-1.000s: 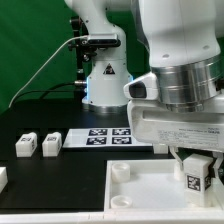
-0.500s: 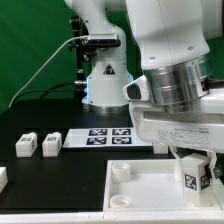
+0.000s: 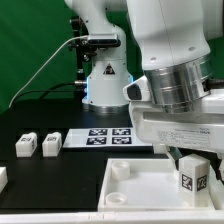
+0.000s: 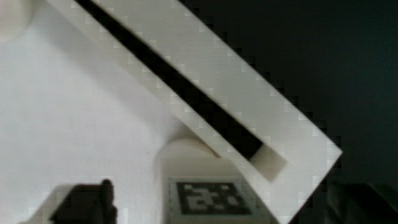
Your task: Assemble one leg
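Note:
My gripper is open around a leg, a small white block with a black-and-white tag on its face. The leg stands upright on the large white slab, near the slab's right side in the exterior view. In the wrist view the tagged leg sits between my dark fingers, with the slab and its raised rim behind it. Two more legs lie on the black table at the exterior view's left.
The marker board lies on the table behind the slab. Another white block shows at the exterior view's left edge. The slab has round corner sockets. The robot base stands at the back.
The arm's upper part has shifted to the exterior view's left, and my gripper has opened wider. The loose legs have not moved.

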